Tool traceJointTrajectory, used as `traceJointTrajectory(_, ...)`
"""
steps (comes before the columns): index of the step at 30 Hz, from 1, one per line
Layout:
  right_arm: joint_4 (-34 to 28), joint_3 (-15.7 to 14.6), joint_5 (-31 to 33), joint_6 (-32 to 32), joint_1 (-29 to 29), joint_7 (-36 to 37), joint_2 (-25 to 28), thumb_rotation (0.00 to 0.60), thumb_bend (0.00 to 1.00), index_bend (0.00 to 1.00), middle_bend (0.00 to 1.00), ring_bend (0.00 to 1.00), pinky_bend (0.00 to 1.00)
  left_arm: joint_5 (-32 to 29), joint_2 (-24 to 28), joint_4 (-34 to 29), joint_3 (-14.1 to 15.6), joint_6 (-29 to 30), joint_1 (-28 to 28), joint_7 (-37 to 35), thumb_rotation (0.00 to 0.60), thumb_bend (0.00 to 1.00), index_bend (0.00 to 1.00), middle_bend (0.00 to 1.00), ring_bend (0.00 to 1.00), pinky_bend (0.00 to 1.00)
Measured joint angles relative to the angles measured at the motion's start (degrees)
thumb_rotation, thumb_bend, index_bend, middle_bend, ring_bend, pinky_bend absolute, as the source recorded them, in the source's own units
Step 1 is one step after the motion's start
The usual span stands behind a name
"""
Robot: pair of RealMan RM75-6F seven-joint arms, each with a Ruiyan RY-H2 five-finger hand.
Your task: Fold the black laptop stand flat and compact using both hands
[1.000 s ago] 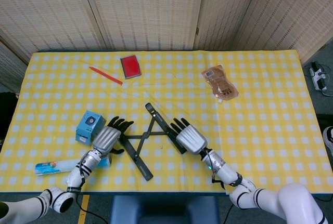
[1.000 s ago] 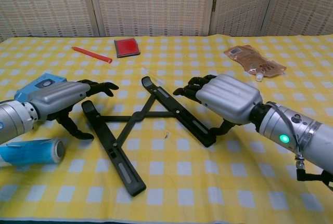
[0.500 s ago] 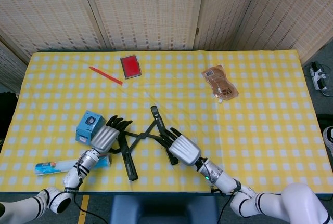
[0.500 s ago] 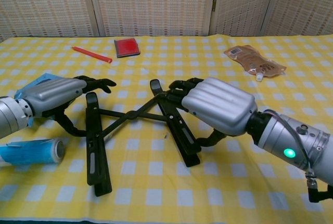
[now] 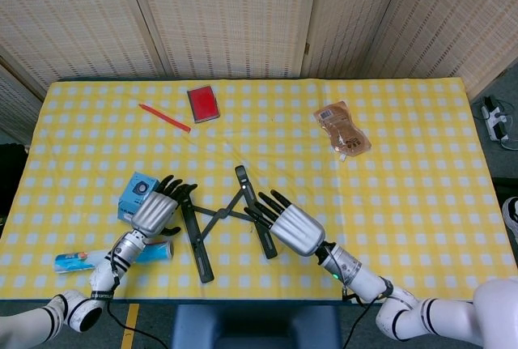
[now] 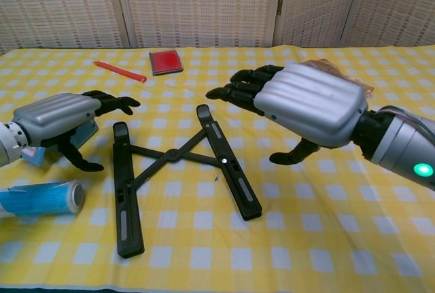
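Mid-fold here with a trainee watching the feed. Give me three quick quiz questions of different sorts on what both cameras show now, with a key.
1. True or false: the right hand is gripping a rail of the black laptop stand.
2. Multiple choice: what lies nearest the left hand? A) red pen B) blue box C) brown pouch
3. Fill in: the stand's two long rails are joined by crossed ____ between them.

Key
1. False. In the chest view the right hand hangs above the stand with fingers spread, holding nothing.
2. B. The blue box sits right beside the left hand; pen and pouch lie on the far part of the table.
3. Bars (thin links), not yet closed together.
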Motion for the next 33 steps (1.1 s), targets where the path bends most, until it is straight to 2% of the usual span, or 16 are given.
traceJointTrajectory(7,2.13,0.64,0.93,-1.76,0.59,-2.12,-1.63,0.600,0.23,0.00,0.13,0.06,0.10,-0.92,-2.16,4.52,-0.80,-1.13,-0.84,1.41,0.600,0.19,0.07,0.18,0.10,0.00)
traceJointTrajectory(15,7.01,0.11,0.71,-2.64,1.04,-1.97,-6.06,0.600,0.21,0.00,0.12,0.07,0.11,-1.63,-4.51,7.49,-1.39,-2.47,-1.71,-0.50,0.600,0.19,0.07,0.18,0.10,0.00)
traceJointTrajectory(18,9.71,-0.39,0.19,-2.08,0.90,-1.30,-8.23,0.600,0.21,0.02,0.20,0.16,0.20,-1.58,-4.66,7.65,-1.36,-2.49,-1.77,-0.78,0.600,0.19,0.07,0.18,0.10,0.00)
traceJointTrajectory(23,15.05,-1.24,-1.13,-0.70,0.77,1.27,-11.37,0.600,0.20,0.22,0.41,0.35,0.35,-1.40,-4.75,7.56,-1.12,-2.46,-1.75,-1.30,0.600,0.19,0.07,0.18,0.10,0.00)
traceJointTrajectory(28,20.04,-2.08,-2.54,0.45,0.95,4.22,-13.68,0.600,0.20,0.30,0.50,0.43,0.43,-1.14,-4.72,7.34,-0.96,-2.19,-1.72,-1.51,0.600,0.19,0.06,0.17,0.10,0.00)
traceJointTrajectory(33,24.62,-2.53,-3.63,1.68,1.25,6.24,-16.04,0.600,0.20,0.31,0.52,0.45,0.44,-1.29,-4.81,7.47,-0.97,-2.37,-1.74,-1.73,0.600,0.19,0.06,0.17,0.10,0.00)
